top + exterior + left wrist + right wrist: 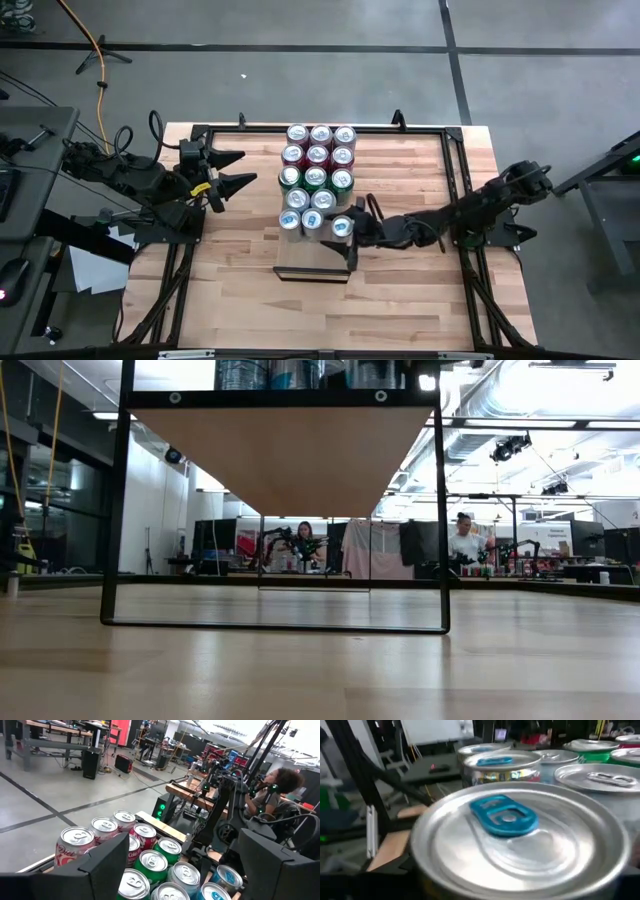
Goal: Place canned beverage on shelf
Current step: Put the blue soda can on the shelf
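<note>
The right claw [346, 228] is at the near-right corner of the can block on the shelf [312, 265], wrapped around the blue-tabbed can [342, 226]. Its fingers sit either side of that can, spread wide, so this reads as a grip on the can or a grip just let go; from these views I can't call which. The wrist camera is right over the lid [515, 837], tab dead centre, with the neighbouring cans [502, 767] just beside it.

That closeness is the danger. The blue-topped can stands at the end of the third column, with a small gap between it and the rest of the pack [317, 175]. If the claw pulls back at a slant, a finger could catch the can and tip it into the next one, and the row might go like skittles. If it opens too little, the can could drag along the board.

Bare shelf lies on the near side of that can, so a shove toward that end has nothing to stop it before the dark lip.

The left claw [238, 170] waits with its fingers spread, left of the pack, clear of it.
</note>
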